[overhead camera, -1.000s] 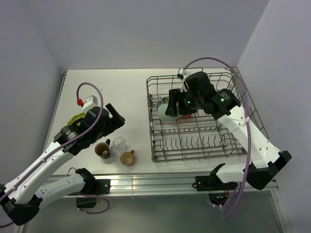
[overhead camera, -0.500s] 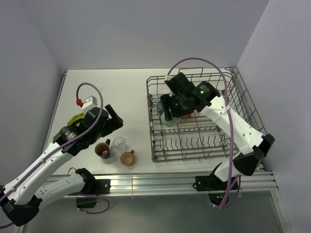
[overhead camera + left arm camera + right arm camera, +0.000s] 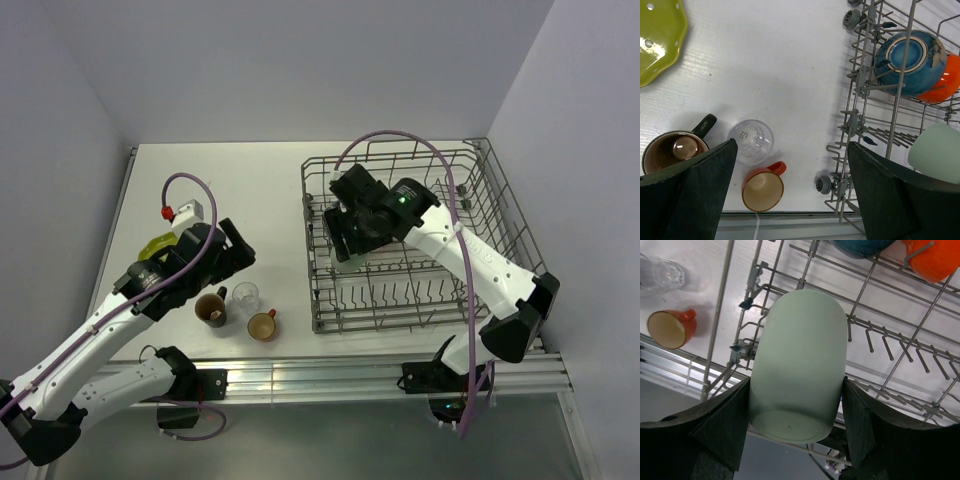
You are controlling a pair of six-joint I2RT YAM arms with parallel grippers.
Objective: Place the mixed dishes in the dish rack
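Observation:
My right gripper [image 3: 796,405] is shut on the pale green cup [image 3: 800,360], held on its side over the front left part of the dish rack [image 3: 420,320]. A blue bowl [image 3: 910,62] and an orange-red bowl [image 3: 946,82] stand between the rack's tines. On the table left of the rack stand the dark brown mug [image 3: 211,308], the clear glass [image 3: 245,295] and the small orange cup [image 3: 262,326]. My left gripper [image 3: 235,250] hangs open above them, holding nothing. The yellow-green plate [image 3: 657,40] lies further left.
The rack fills the table's right half, its left wall and wheels [image 3: 824,184] close to the three cups. The table's metal front edge [image 3: 330,370] runs just in front of the orange cup. Walls close in at the back and right.
My right arm has turned and lowered a little toward the rack, carrying the pale green cup. The left arm has barely moved.

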